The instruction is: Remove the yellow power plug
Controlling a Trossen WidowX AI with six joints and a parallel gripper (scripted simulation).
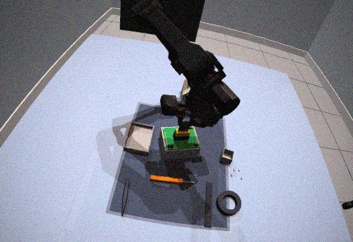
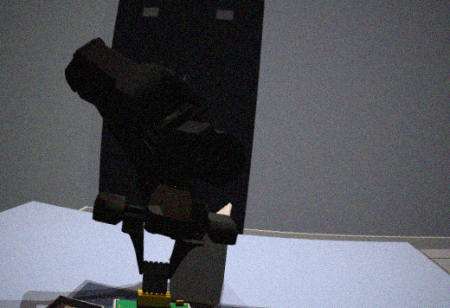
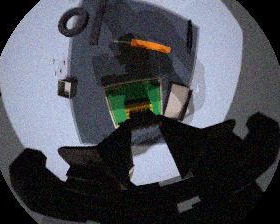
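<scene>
My end effector (image 1: 183, 126) (image 2: 155, 268) (image 3: 143, 119) pinches the yellow power plug (image 1: 182, 132) (image 2: 153, 299) (image 3: 139, 107) at the circuit board (image 1: 170, 136) (image 2: 125, 304) (image 3: 118, 107), between the counter's (image 1: 85, 79) (image 2: 324, 269) (image 3: 31, 100) two side edges.

The top view looks steeply down from high up, taking in nearly the whole table (image 1: 85, 79) and the arm (image 1: 190, 55). The exterior view sits low and nearer, facing the arm (image 2: 164, 100) and a dark cabinet (image 2: 208, 57), cropping the circuit board (image 2: 125, 304) at its bottom edge. The wrist view looks past the gripper's fingers, close above that board (image 3: 116, 102), which all three share.
</scene>
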